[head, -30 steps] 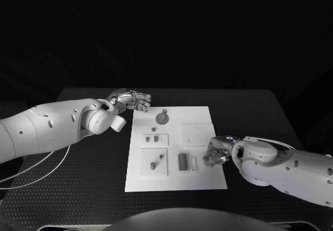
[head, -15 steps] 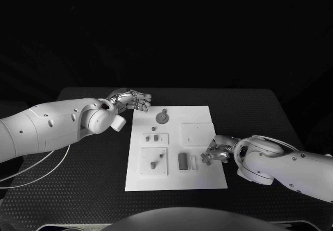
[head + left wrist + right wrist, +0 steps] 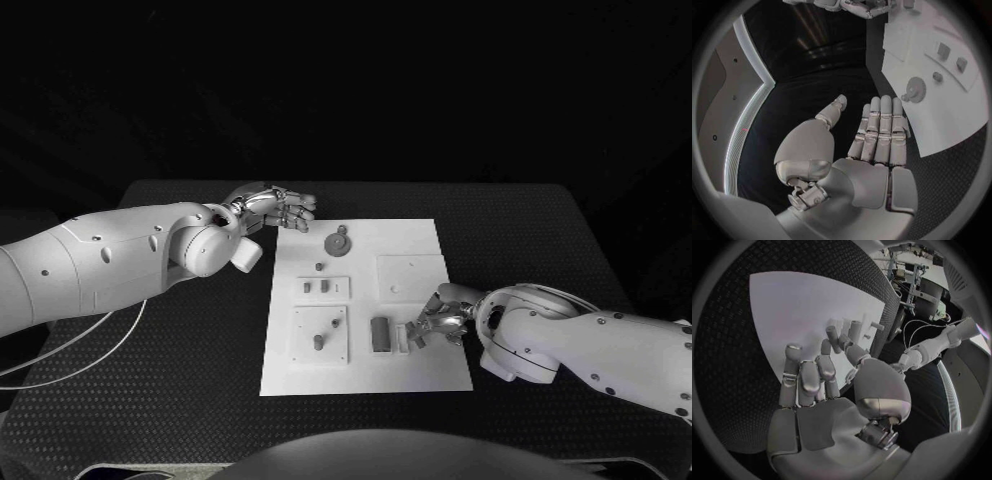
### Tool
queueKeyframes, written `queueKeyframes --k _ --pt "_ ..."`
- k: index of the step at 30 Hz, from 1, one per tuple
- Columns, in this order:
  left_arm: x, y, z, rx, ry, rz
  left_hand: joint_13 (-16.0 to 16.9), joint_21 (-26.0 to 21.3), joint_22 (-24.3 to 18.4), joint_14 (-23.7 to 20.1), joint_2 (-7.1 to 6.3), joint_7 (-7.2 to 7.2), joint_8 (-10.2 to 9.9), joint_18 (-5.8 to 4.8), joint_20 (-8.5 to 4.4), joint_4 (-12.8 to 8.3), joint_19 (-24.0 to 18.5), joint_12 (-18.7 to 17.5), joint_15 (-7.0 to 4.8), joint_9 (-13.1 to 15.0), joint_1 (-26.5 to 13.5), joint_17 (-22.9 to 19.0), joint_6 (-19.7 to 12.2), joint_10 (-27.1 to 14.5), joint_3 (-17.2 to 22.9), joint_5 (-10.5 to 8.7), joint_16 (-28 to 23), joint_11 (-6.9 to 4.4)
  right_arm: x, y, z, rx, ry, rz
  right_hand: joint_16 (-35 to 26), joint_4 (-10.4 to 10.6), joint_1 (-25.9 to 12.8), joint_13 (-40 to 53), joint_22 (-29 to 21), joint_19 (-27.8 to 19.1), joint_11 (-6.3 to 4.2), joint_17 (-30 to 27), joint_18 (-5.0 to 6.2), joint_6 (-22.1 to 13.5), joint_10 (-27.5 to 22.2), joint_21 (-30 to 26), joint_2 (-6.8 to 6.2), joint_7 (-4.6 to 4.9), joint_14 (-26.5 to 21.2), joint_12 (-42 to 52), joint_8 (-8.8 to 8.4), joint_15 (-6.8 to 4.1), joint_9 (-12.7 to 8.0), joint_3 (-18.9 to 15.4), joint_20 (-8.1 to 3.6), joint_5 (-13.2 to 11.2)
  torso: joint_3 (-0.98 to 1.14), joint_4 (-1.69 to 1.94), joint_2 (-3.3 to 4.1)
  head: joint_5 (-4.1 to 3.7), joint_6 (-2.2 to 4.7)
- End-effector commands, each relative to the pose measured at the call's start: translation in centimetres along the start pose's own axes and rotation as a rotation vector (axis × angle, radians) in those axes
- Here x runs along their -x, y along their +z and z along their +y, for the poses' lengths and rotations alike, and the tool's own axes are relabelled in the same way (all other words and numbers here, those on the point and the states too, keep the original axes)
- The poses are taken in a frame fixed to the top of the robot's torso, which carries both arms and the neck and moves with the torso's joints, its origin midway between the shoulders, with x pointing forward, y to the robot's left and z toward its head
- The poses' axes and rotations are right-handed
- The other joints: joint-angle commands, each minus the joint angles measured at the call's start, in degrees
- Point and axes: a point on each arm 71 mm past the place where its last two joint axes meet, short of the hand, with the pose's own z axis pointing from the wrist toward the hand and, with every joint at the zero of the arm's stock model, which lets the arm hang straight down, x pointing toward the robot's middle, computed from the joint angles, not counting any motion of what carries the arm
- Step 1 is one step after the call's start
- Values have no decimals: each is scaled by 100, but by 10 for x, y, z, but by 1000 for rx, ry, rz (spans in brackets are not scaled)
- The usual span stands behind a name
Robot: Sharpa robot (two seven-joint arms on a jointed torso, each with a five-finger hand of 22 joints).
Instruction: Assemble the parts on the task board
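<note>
- You see a dim scene in the head view: the background is fully black, and the light falls from above on the task board.
- The white arms and the board look bright, with soft shadows beside the parts.
- In both wrist views the fisheye bends straight edges, and a dark frame surrounds each circle.

Two smooth white rounded arms end in silver jointed metal hands; a thin pale cable loops beneath the left arm.
</note>
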Motion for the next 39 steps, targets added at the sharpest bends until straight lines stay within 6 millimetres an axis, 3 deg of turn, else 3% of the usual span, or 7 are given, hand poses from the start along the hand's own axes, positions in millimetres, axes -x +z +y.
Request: queueKeyframes --k 1,16,33,39 --pt "-2 0 -1 -5 2 12 -5 -5 -7 -9 4 1 -13 -20 11 -2 -31 -28 35 -7 22 6 -27 14 23 20 -25 25 -2 3 3 -1 8 7 22 7 -33 -8 83 14 -4 -3 114 51 14 24 0 7 -9 -28 3 -26 -8 -40 -2 25 3 3 1 1 -4" --pt "-3 1 -1 -2 4 13 -9 -6 -7 -11 11 4 -17 -23 13 -2 -35 -39 37 -11 31 7 -32 7 33 20 -30 34 -7 10 7 -5 -20 44 16 12 -119 -33 75 7 1 -43 114 55 0 17 -11 12 -28 -57 -12 -24 -31 -82 3 25 1 3 1 37 4" --pt "-2 1 -1 0 4 13 -11 -7 -8 -14 12 -2 -12 -25 15 7 -39 -45 40 -10 23 8 -24 3 33 20 -35 40 -11 12 7 -3 -16 73 7 50 -504 -66 54 1 6 -91 114 72 -14 -5 24 16 -43 -96 -27 -19 -87 -214 20 25 4 0 2 43 -19" --pt "-2 1 -1 0 3 14 -11 -7 -8 -15 14 -3 -12 -26 15 9 -40 -47 40 -10 22 8 -24 2 34 20 -36 41 -12 11 11 23 4 74 8 39 -578 -63 47 5 0 -103 114 81 -7 -11 107 9 -45 -92 -26 -23 -102 -197 7 25 3 3 1 49 -25"
